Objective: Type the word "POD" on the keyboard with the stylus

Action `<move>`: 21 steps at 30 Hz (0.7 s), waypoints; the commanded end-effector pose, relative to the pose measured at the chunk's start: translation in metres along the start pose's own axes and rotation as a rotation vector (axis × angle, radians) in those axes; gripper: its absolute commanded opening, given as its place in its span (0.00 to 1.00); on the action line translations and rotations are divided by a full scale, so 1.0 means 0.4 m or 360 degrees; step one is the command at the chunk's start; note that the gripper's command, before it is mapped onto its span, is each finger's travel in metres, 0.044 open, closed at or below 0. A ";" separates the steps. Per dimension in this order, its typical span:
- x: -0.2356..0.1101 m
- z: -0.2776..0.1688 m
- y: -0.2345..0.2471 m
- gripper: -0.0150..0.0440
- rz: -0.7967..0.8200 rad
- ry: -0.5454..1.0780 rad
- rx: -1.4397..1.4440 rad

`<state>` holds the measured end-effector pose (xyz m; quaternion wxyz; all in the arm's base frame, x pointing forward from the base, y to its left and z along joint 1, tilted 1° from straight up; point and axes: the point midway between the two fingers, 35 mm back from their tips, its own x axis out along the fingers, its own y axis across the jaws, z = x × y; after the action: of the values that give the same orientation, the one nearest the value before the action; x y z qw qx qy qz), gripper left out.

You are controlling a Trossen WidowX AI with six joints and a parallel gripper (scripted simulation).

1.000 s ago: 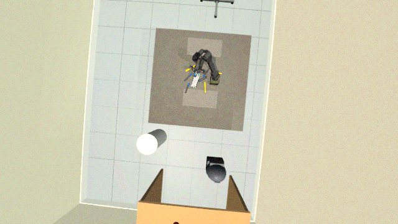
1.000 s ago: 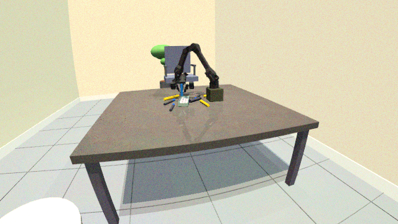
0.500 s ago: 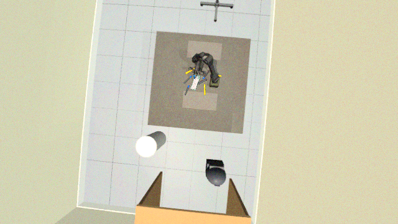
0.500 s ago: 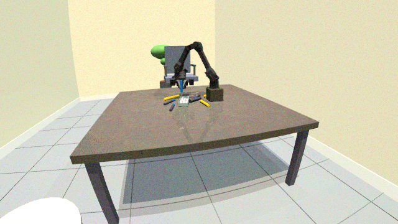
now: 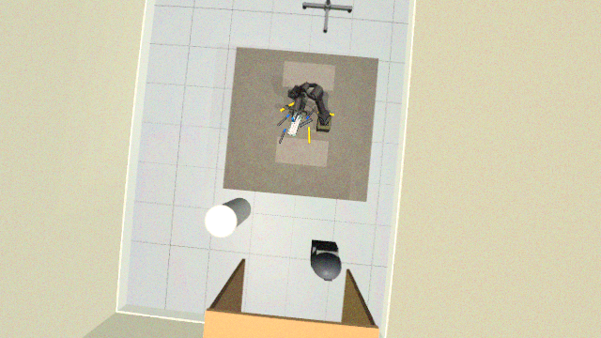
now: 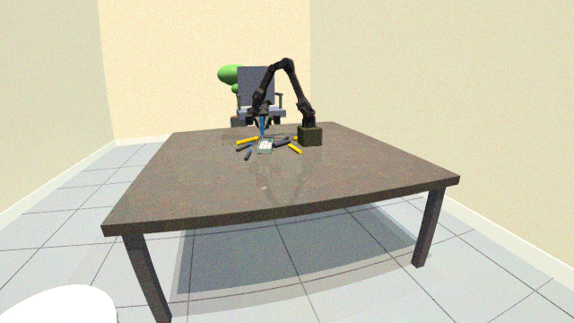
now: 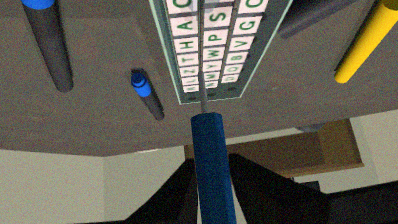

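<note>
My gripper (image 7: 212,165) (image 6: 261,113) is shut on the blue stylus (image 7: 212,160) (image 6: 261,125) and holds it upright over the small keyboard (image 7: 254,55) (image 6: 265,146) (image 5: 293,127). In the wrist view the stylus's thin grey tip (image 7: 202,75) runs up between the left and middle key columns, past the keys marked H and P. I cannot tell whether the tip touches a key. The keyboard lies on the brown table (image 6: 278,188) (image 5: 254,155) close to the arm's base (image 6: 309,135) (image 5: 323,124).
Loose pens lie around the keyboard: three yellow pens (image 6: 247,140) (image 6: 294,148) (image 7: 365,42), and dark pens with blue caps (image 7: 46,40) (image 7: 146,92) (image 6: 247,154). A chair and a green plant (image 6: 229,74) stand behind the table.
</note>
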<state>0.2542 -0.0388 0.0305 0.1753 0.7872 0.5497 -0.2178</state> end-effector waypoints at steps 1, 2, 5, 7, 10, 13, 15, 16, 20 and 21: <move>0.036 -0.029 -0.014 0.25 0.0010 -0.0002 0.0000; 0.046 -0.035 -0.018 0.25 0.0011 -0.0002 0.0000; 0.073 -0.055 -0.030 0.25 0.0013 0.0003 0.0000; 0.090 -0.068 -0.040 0.25 0.0013 0.0009 -0.0001; 0.115 -0.088 -0.057 0.25 0.0012 0.0024 -0.0002; 0.139 -0.109 -0.076 0.25 0.0007 0.0045 -0.0004; 0.149 -0.117 -0.085 0.25 0.0004 0.0055 -0.0005; 0.150 -0.118 -0.086 0.25 0.0003 0.0057 -0.0005; 0.153 -0.114 -0.086 0.25 0.0003 0.0056 -0.0005; 0.155 -0.110 -0.087 0.25 0.0003 0.0056 -0.0005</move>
<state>0.2481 0.0420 0.0345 0.1691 0.7899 0.5526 -0.2052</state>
